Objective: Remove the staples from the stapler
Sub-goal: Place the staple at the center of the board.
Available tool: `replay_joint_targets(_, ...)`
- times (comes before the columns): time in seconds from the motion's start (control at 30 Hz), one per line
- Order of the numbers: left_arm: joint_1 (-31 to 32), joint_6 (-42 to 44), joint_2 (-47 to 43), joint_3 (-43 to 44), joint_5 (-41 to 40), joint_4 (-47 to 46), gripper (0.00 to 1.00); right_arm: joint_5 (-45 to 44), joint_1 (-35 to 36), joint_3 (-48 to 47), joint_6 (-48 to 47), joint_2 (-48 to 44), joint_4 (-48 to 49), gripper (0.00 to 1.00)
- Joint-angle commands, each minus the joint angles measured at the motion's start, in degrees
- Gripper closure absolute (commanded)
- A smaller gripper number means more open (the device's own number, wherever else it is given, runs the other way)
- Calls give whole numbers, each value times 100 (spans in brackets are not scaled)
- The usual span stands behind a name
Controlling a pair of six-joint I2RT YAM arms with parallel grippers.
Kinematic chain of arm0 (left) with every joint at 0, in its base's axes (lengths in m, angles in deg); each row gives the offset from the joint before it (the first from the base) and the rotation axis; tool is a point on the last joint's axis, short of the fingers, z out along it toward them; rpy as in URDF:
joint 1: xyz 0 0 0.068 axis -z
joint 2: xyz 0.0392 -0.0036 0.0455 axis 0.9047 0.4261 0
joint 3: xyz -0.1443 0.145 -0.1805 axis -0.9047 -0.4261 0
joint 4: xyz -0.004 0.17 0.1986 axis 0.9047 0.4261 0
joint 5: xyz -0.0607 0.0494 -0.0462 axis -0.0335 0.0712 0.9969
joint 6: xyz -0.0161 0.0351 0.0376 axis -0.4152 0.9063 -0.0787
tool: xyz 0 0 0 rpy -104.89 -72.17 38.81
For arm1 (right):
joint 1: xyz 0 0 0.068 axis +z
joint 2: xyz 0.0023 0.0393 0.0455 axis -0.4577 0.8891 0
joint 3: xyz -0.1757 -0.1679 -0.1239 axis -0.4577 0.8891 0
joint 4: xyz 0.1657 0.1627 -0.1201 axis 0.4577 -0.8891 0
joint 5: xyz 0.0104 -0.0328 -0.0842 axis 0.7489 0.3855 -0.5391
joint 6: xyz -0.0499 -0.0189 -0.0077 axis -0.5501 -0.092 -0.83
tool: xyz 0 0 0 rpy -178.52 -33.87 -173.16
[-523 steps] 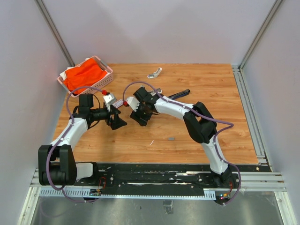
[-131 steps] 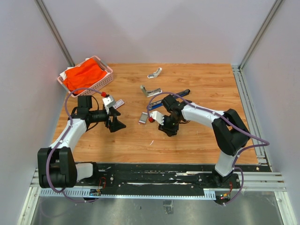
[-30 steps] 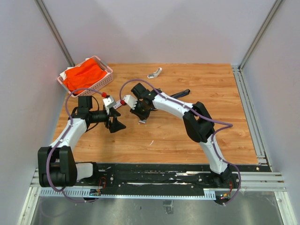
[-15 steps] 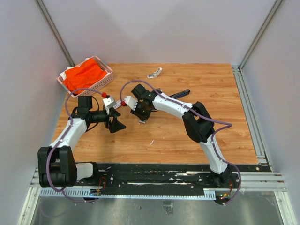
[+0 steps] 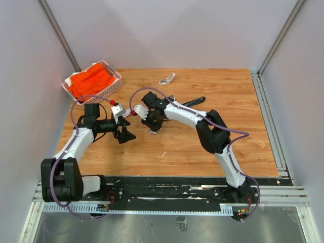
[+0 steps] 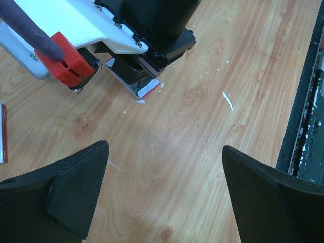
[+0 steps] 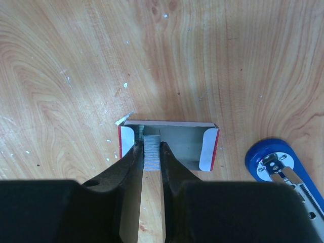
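Note:
A short silver-grey strip of staples (image 7: 151, 150) is pinched between the fingers of my right gripper (image 7: 151, 147), which is shut on it. The strip's far end sits over the open small white box with red ends (image 7: 185, 135). In the top view the right gripper (image 5: 154, 126) points down at that box (image 5: 153, 131) left of the table's middle. The stapler's blue end (image 7: 279, 163) lies on the wood right of the box, and its dark body (image 5: 194, 101) shows behind the right arm. My left gripper (image 6: 164, 148) hangs open over bare wood, nothing between its fingers.
A pink basket (image 5: 116, 81) holding an orange cloth stands at the back left. A small white and grey tool (image 5: 167, 78) lies near the back edge. Small white scraps (image 6: 228, 100) dot the wood. Walls and a rail close in the right side.
Almost nothing differs: the right wrist has shifted very slightly over the box, now gripping the strip. The left arm has stayed put.

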Motion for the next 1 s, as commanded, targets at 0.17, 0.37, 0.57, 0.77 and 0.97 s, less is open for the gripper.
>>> replay_joint_targets(0.17,-52,120,63,90,111,43,2,-74,169,20,-64,78,-13,83)
replay_joint_targets(0.37,-55,132,64,95,111,50,2,-83,190,21,-83,86,-34,81)
replay_joint_targets(0.57,-52,135,68,93,116,52,2,-112,203,14,-93,68,-57,79)
replay_joint_targets(0.77,-51,142,83,94,120,52,2,-107,206,2,-93,29,-64,77)
replay_joint_targets(0.97,-48,152,86,94,117,61,2,-70,222,-10,-84,-6,-85,73)
